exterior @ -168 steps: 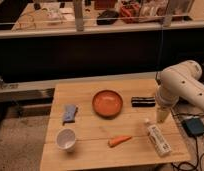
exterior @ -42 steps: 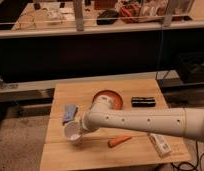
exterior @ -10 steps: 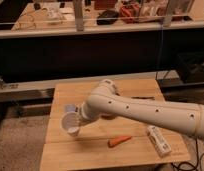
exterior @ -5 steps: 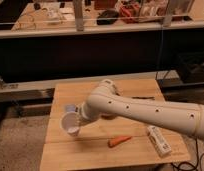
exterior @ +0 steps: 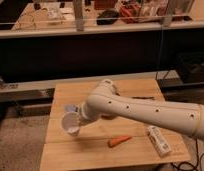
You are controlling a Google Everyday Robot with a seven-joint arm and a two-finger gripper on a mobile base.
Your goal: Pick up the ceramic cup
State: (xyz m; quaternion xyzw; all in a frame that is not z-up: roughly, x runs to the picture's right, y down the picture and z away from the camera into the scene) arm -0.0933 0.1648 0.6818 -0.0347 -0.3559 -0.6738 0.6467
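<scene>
The ceramic cup [exterior: 70, 124] is small, white and round. It hangs tilted at the end of my arm, its mouth facing the camera, a little above the left part of the wooden table [exterior: 60, 155]. My gripper [exterior: 79, 119] is at the cup's right side and shut on it; my white arm [exterior: 140, 110] stretches across the table from the right. The orange dish is almost wholly hidden behind the arm.
An orange carrot [exterior: 119, 141] lies on the table in front of the arm. A white box [exterior: 159, 141] lies at the front right. A small blue-grey packet [exterior: 71, 107] sits just behind the cup. A dark counter with clutter runs behind the table.
Since 4.2 s ago the cup has come off the table in the gripper. Over the last second nothing has visibly moved.
</scene>
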